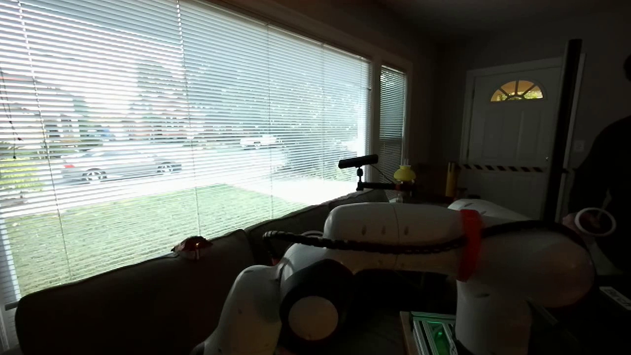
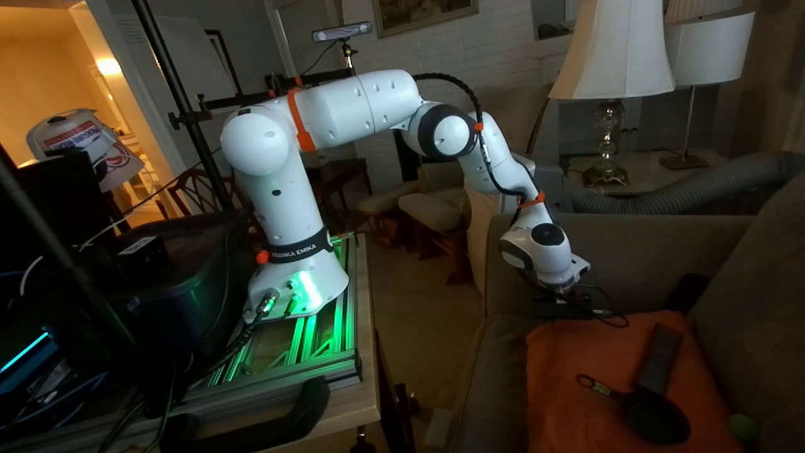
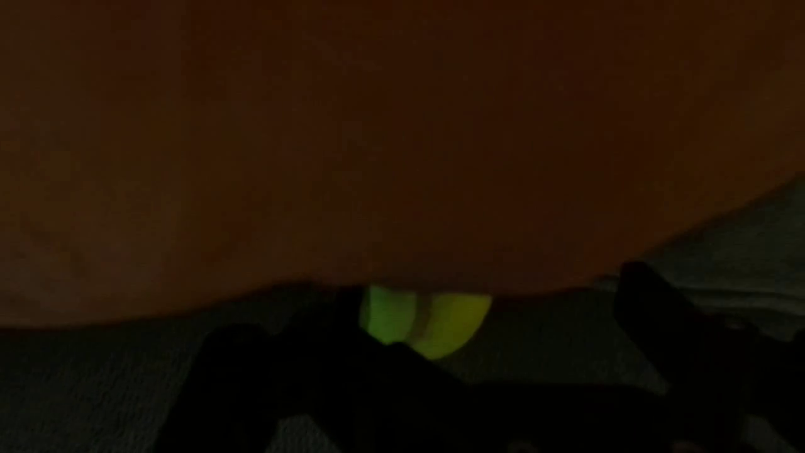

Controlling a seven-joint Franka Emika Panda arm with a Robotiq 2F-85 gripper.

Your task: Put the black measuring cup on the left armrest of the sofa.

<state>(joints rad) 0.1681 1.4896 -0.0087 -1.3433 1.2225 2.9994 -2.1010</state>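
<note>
The black measuring cup [image 2: 655, 416] lies on an orange cushion [image 2: 566, 377] on the sofa seat, its looped handle pointing left in an exterior view. The sofa [image 2: 604, 242] is grey-brown there, with an armrest behind my gripper; its dark backrest [image 1: 123, 305] also shows in an exterior view. My gripper [image 2: 560, 308] is low beside the cushion's far edge, away from the cup. In the wrist view the dark fingers [image 3: 494, 299] are apart, with orange fabric, grey upholstery and part of a green-yellow ball [image 3: 456, 321] behind them. The cup is not discernible in the wrist view.
A long dark flat object [image 2: 659, 358] touches or lies beside the cup. A green ball [image 2: 744, 428] lies at the cushion's right edge. A red item [image 1: 192, 246] sits on the backrest. A grey hose [image 2: 685, 189] and lamps [image 2: 607, 145] stand behind the armrest.
</note>
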